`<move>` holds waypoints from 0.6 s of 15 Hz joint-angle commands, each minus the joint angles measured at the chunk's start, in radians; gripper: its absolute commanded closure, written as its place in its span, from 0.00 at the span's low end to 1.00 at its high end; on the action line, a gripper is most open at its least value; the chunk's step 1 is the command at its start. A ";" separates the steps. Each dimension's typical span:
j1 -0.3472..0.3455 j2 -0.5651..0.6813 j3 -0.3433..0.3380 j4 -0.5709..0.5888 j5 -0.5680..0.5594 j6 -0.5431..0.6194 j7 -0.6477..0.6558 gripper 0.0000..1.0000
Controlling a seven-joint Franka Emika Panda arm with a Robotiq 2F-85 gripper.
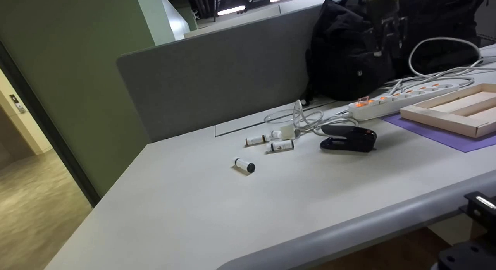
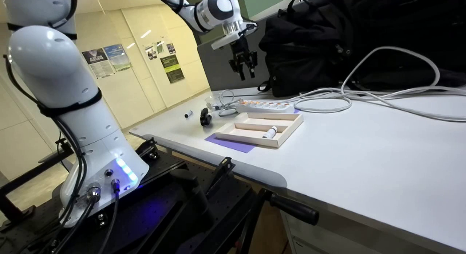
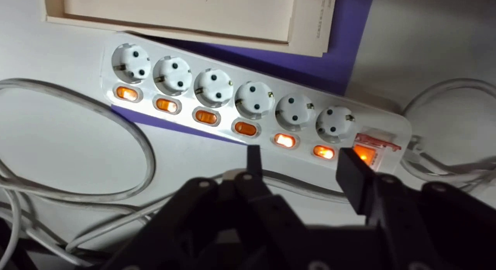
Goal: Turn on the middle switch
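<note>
At 10 o'clock from the gripper (image 3: 302,167) in the wrist view, the two middle switches (image 3: 206,117) of a white power strip (image 3: 266,124) are showing dull orange, unlit, while the four outer switches (image 3: 285,140) are glowing. The gripper's fingers (image 3: 354,181) are standing well apart and are holding nothing. Toward 3 o'clock from the gripper, a square switch (image 3: 366,152) is glowing too. A cream tray (image 3: 308,30) is lying at 11 o'clock from the strip, and a white cable (image 3: 150,157) is looping at 8 o'clock. In an exterior view, the gripper is hanging above the desk (image 2: 382,148).
</note>
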 commanded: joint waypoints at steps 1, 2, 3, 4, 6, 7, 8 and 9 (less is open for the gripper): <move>0.014 0.157 -0.027 0.150 -0.005 0.016 0.095 0.75; 0.013 0.189 -0.028 0.181 -0.001 0.017 0.096 0.82; 0.017 0.217 -0.032 0.212 0.000 0.008 0.112 0.90; 0.019 0.237 -0.032 0.238 0.008 -0.013 0.123 0.96; 0.034 0.262 -0.050 0.270 -0.006 -0.044 0.164 1.00; 0.039 0.269 -0.057 0.277 -0.009 -0.056 0.179 1.00; 0.044 0.269 -0.064 0.274 -0.011 -0.065 0.194 1.00; 0.049 0.268 -0.071 0.271 -0.014 -0.070 0.205 1.00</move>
